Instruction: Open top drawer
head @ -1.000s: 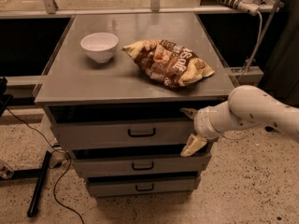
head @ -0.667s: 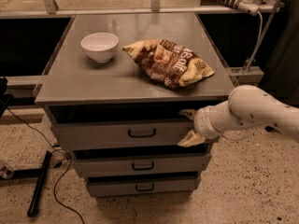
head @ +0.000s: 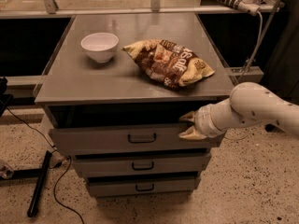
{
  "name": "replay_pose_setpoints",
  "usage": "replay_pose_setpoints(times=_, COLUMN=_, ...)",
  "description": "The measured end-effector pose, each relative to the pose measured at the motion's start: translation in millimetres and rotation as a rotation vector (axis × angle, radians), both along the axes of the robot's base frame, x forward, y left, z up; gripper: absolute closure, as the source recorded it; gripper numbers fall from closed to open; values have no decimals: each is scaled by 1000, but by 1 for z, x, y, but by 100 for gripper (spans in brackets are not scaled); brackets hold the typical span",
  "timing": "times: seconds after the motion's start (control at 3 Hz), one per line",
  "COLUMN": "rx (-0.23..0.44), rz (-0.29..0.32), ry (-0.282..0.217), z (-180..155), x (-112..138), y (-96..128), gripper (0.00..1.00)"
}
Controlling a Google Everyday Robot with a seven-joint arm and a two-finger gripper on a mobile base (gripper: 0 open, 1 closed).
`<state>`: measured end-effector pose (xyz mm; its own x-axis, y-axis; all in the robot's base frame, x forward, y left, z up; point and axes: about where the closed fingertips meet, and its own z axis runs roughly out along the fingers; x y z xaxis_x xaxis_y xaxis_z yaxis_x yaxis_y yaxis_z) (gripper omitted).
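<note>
The top drawer [head: 93, 140] is the widest grey front just under the cabinet top, with a small black loop handle [head: 141, 138] at its centre. A dark gap shows above its front. My gripper [head: 188, 125] comes in from the right on a white arm [head: 252, 107] and sits at the right end of the top drawer's front, well right of the handle. Its two tan fingers are apart. The upper one [head: 187, 117] is at the drawer's top edge and the lower one [head: 192, 134] lies against the front. It holds the front's top edge.
On the grey cabinet top [head: 84, 80] stand a white bowl [head: 99, 45] and a chip bag [head: 169, 62]. The mid-width drawer [head: 140, 164] and the narrowest drawer [head: 142, 186] lie below. A black pole [head: 39, 183] and a cable lie on the floor at left.
The lower finger has moved up from below the drawer front to the front itself, so the gap between the fingers has narrowed. The drawer has moved out a little.
</note>
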<state>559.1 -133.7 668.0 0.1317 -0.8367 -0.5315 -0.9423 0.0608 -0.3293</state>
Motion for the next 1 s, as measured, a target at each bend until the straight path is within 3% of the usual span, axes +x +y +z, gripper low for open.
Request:
replay_pose_setpoints(times=0.33, rx=0, rz=0, ry=0, z=3, x=0, y=0, gripper=100)
replay_pose_setpoints(times=0.67, rx=17, rz=-15, ry=12, z=3, x=-24, y=-8, gripper=100)
replay_pose_setpoints(times=1.0, rx=17, rz=-15, ry=12, z=3, x=-24, y=-7, gripper=82)
